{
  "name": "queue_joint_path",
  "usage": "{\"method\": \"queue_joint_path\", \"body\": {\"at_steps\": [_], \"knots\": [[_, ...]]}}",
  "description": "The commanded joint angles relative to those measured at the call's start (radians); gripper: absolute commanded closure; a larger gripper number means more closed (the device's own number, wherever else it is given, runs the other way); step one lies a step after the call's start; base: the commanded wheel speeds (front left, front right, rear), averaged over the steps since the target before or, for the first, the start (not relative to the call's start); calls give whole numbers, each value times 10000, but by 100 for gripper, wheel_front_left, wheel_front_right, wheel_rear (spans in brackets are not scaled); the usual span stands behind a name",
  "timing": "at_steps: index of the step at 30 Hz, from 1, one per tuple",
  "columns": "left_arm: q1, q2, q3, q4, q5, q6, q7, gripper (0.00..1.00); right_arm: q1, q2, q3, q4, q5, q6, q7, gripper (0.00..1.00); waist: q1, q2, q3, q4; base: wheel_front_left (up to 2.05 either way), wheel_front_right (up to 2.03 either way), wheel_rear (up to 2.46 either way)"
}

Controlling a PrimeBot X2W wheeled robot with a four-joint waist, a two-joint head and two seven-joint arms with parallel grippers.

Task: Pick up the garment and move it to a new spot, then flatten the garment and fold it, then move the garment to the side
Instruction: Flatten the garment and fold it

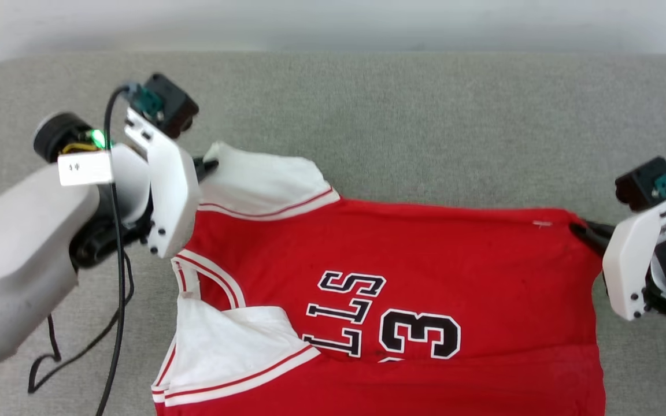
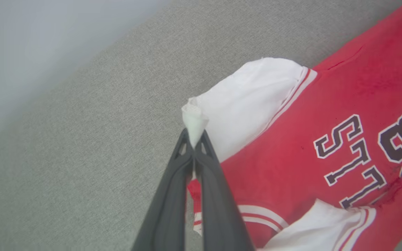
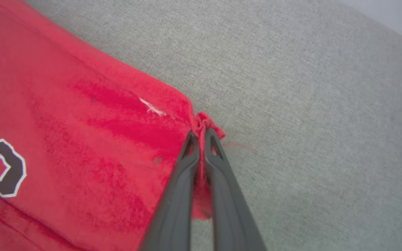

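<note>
The garment (image 1: pixel 425 260), a red jersey-style T-shirt with white short sleeves, lies spread on the grey woven-fabric surface (image 1: pixel 425 115), with the neck end to the left, the hem to the right and the lettering side up. One sleeve (image 1: pixel 263 179) sits at the far left corner, and the other sleeve (image 1: pixel 235 346) lies nearer, on the near side of the neckline. The left gripper (image 1: pixel 210 166) is at the far sleeve's tip, fingers clamped on it. Over at the far right corner, the right gripper (image 1: pixel 580 230) is pinched onto the hem corner. A thin black cable (image 1: pixel 118 323) trails left of the garment, beside the left arm.
</note>
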Motion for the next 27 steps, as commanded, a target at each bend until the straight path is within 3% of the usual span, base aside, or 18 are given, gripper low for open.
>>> {"method": "queue_joint_path", "body": {"at_steps": [1, 16, 21, 27], "knots": [[357, 186, -28, -266, -85, 141, -141, 100, 375, -85, -107, -184, -24, -15, -20, 100, 1, 0, -357, 78, 0, 0, 0], [3743, 2273, -547, -3129, -712, 1927, -1131, 100, 3239, -94, -1304, -2016, -72, -15, 530, 100, 1, 0, -1233, 76, 0, 0, 0], [4524, 2393, -676, -3413, -995, 2223, -1320, 100, 4087, 1, -1789, -2416, 19, -15, 690, 100, 1, 0, -1237, 191, 0, 0, 0], [5267, 2153, -838, -3173, -1318, 2345, -1560, 100, 5165, 277, -2288, -2830, -98, -15, 1006, 100, 1, 0, -1054, 247, 0, 0, 0]]}}
